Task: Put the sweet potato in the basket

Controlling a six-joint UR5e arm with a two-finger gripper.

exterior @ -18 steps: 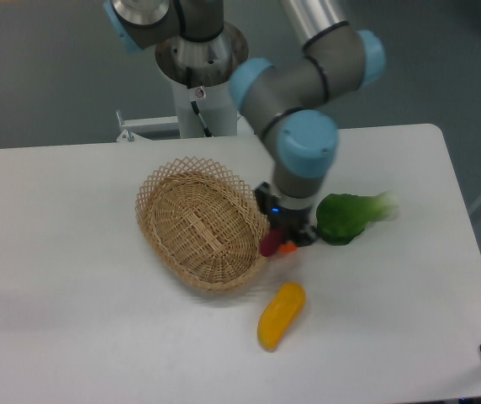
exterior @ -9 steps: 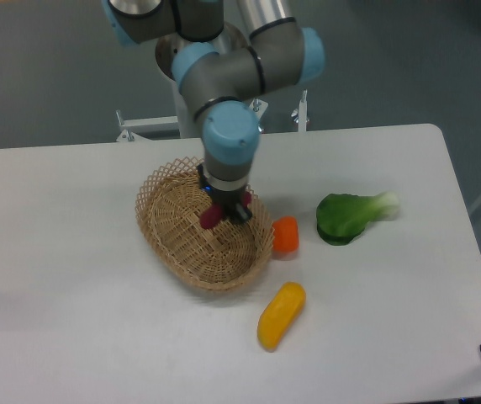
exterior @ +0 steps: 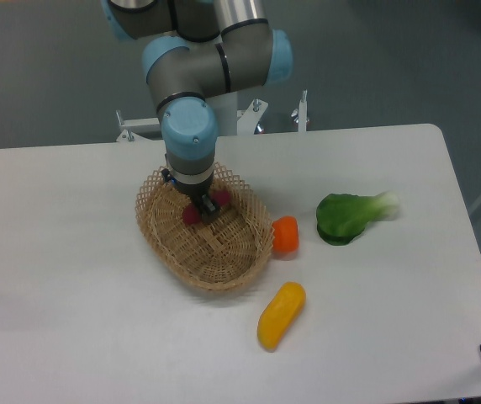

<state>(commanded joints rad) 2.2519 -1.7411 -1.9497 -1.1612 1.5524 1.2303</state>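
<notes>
We see the sweet potato [exterior: 192,215] as a dark reddish piece held crosswise in our end effector [exterior: 203,207], with one end poking out to the left and a smaller bit showing on the right. The fingers are clamped on it, and it hangs over the inside of the basket [exterior: 242,257], toward the rear half of the woven bowl. We cannot tell whether it touches the weave beneath it.

The basket sits on the white tabletop [exterior: 72,286], its long axis running from rear left to front right. Our arm [exterior: 188,135] comes down into it from above, the blue-capped wrist pointing straight at the basket floor.

Just beside the basket's right rim lies a small orange item [exterior: 285,235]. Farther right rests a green leafy vegetable [exterior: 348,215] with its pale stem pointing away from the basket. In front of the basket, near its front right edge, lies a yellow oblong vegetable [exterior: 280,315], tilted.
</notes>
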